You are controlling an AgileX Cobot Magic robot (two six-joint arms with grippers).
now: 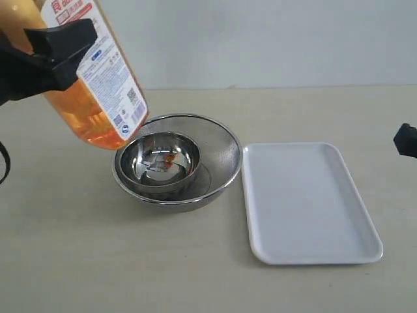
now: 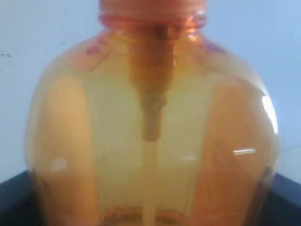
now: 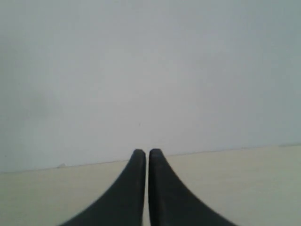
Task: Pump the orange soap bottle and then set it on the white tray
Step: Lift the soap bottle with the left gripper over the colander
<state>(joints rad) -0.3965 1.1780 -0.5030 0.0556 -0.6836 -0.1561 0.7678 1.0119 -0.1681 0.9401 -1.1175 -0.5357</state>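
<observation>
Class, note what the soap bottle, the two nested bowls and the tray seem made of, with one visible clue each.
Orange soap bottle: clear glossy plastic, probably; liquid shows through. Inner bowl: polished steel, mirror reflections. Outer bowl: fine metal mesh, seemingly, shiny rim. White tray: smooth plastic, likely; soft sheen.

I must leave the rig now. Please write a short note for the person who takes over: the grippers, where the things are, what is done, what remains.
Left gripper: shut on the orange soap bottle, held tilted in the air, beside the bowls.
Right gripper: shut, empty, away at the right side.
White tray: on the table, right of the mesh bowl, which holds a small steel bowl.
Done: bottle lifted. Whether it was pumped, the pictures do not show.
Left: set the bottle on the tray.
</observation>
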